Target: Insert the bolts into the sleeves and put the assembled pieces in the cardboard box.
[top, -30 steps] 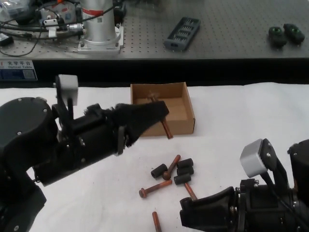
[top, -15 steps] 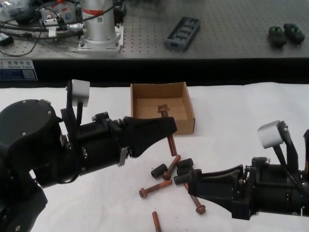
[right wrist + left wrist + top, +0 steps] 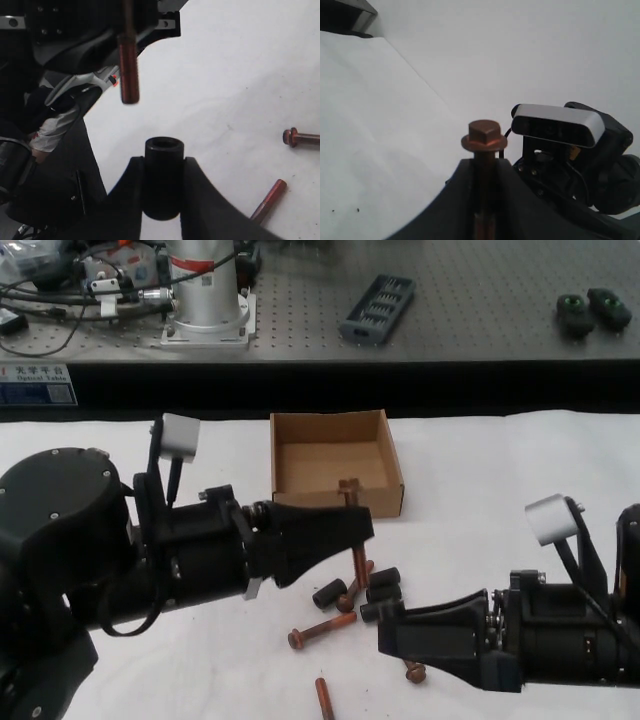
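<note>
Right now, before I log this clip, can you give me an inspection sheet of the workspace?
Surface: white cloth.
Job's things: cardboard box; loose bolts and loose sleeves in front of it; held bolt hangs above held sleeve, not yet in.
Clutter: nothing seen.
Grippers: left gripper fingers shut on the bolt; right gripper fingers shut on the sleeve.
Cables: cable bundle on the rear table.
Surroundings: perforated table, metal column, black rack, two dark pieces.
</note>
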